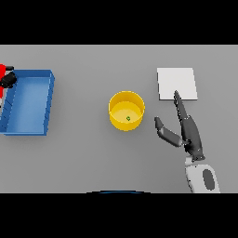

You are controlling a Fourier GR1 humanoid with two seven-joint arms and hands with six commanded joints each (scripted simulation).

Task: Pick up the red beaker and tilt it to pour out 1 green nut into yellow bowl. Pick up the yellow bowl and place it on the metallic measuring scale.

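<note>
The yellow bowl sits in the middle of the grey table. A tiny green nut lies inside it. The right hand is just to the right of the bowl, near it but not touching. Its fingers are straight and spread, with the thumb sticking out toward the bowl, so it is open and holds nothing. The long fingers point up and reach over the bottom edge of the flat scale, which is a pale square behind the hand.

Far on the left side is a blue tray. At its top corner, the left hand is wrapped around the red beaker, right at the picture's edge.
</note>
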